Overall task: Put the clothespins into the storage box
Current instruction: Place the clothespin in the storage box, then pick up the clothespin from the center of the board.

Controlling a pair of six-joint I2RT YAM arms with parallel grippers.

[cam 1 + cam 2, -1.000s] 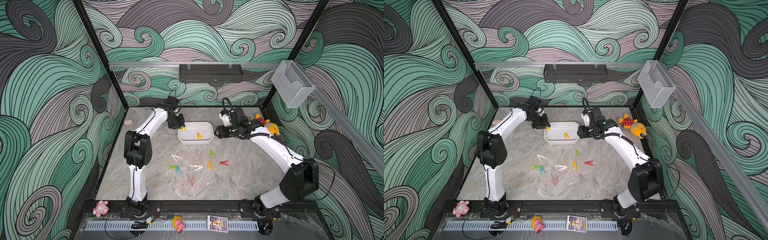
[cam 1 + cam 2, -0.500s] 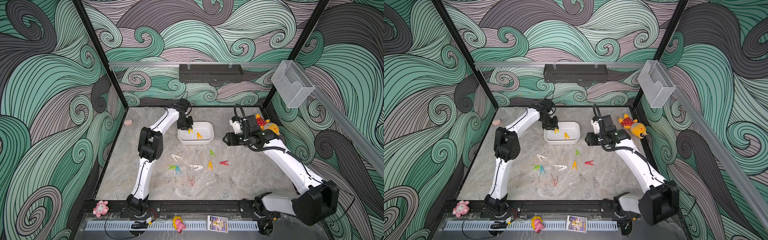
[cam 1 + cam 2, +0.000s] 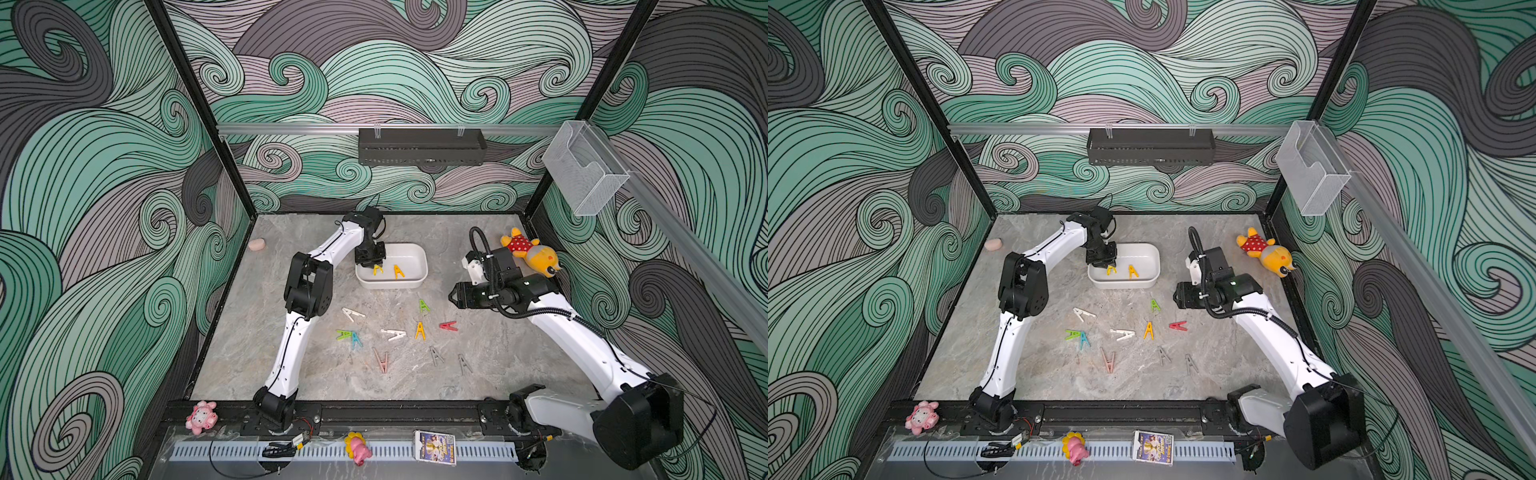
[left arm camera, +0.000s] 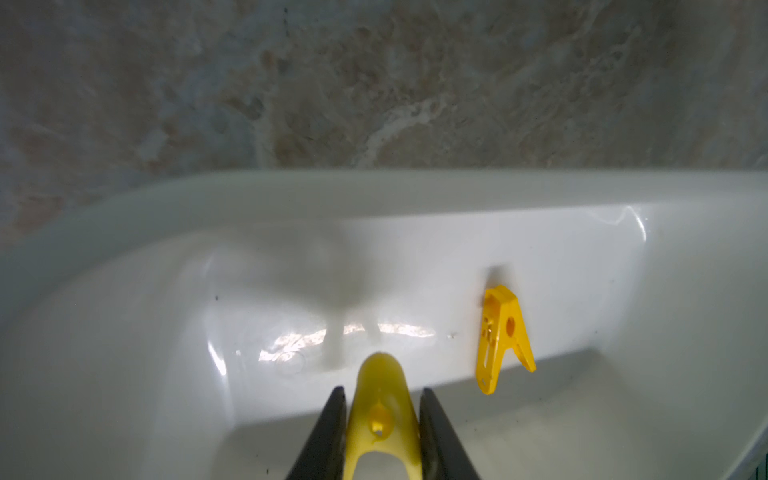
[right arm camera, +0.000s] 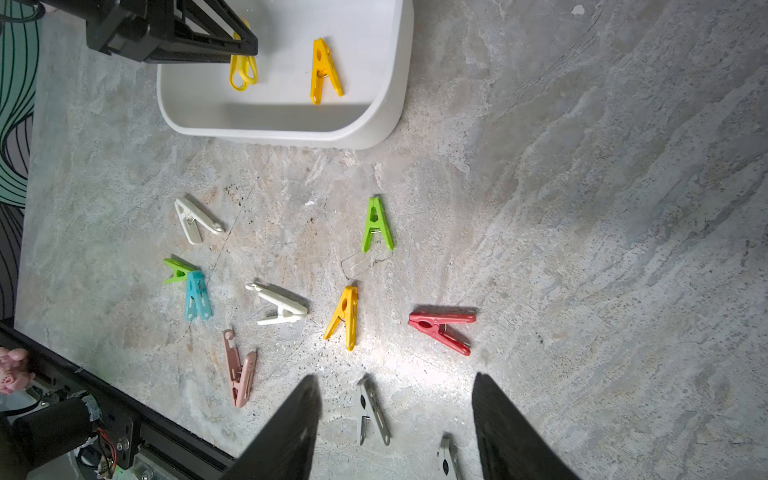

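Note:
The white storage box (image 3: 412, 258) stands at the back middle of the table. My left gripper (image 3: 376, 266) reaches down into its left end, shut on a yellow clothespin (image 4: 382, 415) that is pinched between both black fingers just above the box floor. A second yellow clothespin (image 4: 503, 336) lies flat inside the box. My right gripper (image 3: 452, 296) hovers open and empty to the right of the box, above the table. Several loose clothespins lie on the table in front of the box, among them a green one (image 3: 423, 306), a red one (image 3: 448, 326) and a pink one (image 3: 381, 360).
A yellow and red plush bear (image 3: 528, 251) lies at the back right, behind my right arm. A small pink lump (image 3: 257, 244) sits at the back left. A black tray (image 3: 422, 146) and a clear holder (image 3: 584, 170) hang on the walls. Small toys line the front rail.
My left gripper has carried the yellow clothespin from the box's left rim down into the box. My right gripper has drawn back from the box toward the front right.

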